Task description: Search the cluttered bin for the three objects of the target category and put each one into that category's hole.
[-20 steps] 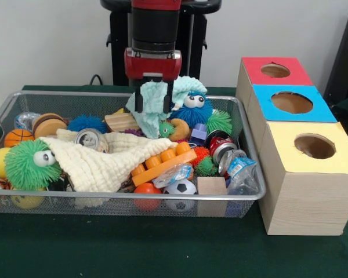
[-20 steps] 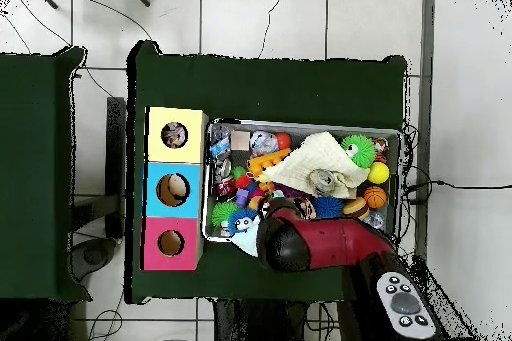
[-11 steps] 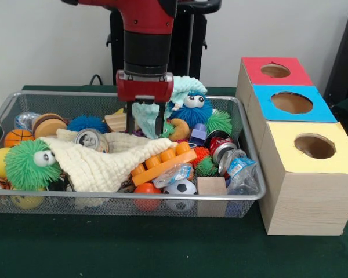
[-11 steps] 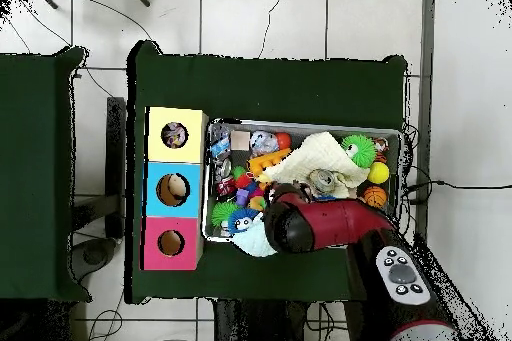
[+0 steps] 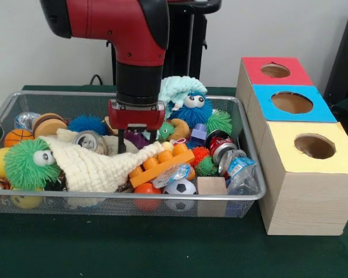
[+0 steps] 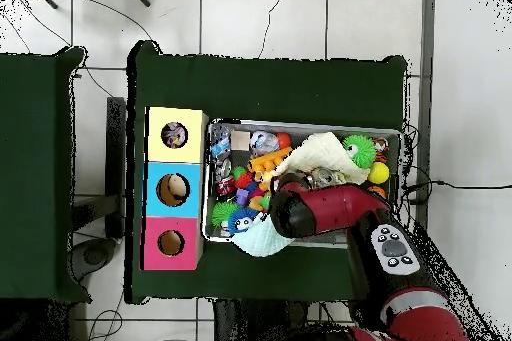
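My gripper (image 5: 137,141) hangs low over the middle of the wire bin (image 5: 127,197), open. Its left finger (image 5: 120,141) touches down at the upper edge of a cream waffle cloth (image 5: 98,165). The right finger is partly hidden behind that cloth's fold. A mint cloth (image 5: 177,90) lies draped at the bin's back over a blue fuzzy toy with eyes (image 5: 192,110). In the overhead view the red arm (image 6: 315,209) covers the gripper; the cream cloth (image 6: 325,155) and mint cloth (image 6: 258,242) show beside it.
Three wooden boxes with round holes stand right of the bin: red (image 5: 275,70), blue (image 5: 292,102), yellow (image 5: 314,146). The bin also holds a green fuzzy toy (image 5: 26,165), a can (image 5: 90,139), an orange brick (image 5: 159,165), a soccer ball (image 5: 180,188) and a wooden block (image 5: 211,186).
The gripper let go of the mint cloth at the bin's back, moved toward the picture's left and front, and dropped onto the cream cloth. The mint cloth stayed behind.
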Controlling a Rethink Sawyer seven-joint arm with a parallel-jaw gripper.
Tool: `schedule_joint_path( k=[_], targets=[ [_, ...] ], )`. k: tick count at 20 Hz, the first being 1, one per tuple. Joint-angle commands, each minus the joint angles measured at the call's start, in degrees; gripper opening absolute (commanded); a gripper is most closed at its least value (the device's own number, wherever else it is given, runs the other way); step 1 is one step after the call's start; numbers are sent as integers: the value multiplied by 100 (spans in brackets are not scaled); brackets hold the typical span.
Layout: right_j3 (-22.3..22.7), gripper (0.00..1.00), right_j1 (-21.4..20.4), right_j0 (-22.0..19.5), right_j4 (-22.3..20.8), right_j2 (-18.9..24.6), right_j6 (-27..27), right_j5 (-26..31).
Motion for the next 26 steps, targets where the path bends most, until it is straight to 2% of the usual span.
schedule_joint_path(
  k=[1,6,8,10,11,12,14,15,17,18,21,24,26],
  targets=[
    [-934,100,595,-3,-581,67,-125,-252],
    [-1355,100,996,-87,-862,85,-154,-386],
    [-1414,100,1040,-132,-936,169,-240,-262],
    [-1395,100,1022,-104,-859,159,-97,-210],
    [-1385,0,1013,-89,-820,155,-25,-185],
    [-1300,0,980,-186,-743,282,-31,-131],
    [-1162,0,892,-11,-685,62,295,-353],
    [-1056,0,808,59,-762,13,273,-405],
    [-548,0,614,76,-628,-106,743,-1192],
    [-175,0,309,111,-528,-79,807,-1005],
    [799,0,-593,249,-223,-39,1079,-934],
    [1388,0,-1153,76,115,333,1099,-651],
    [1647,0,-1443,79,311,408,1143,-589]
  ],
)
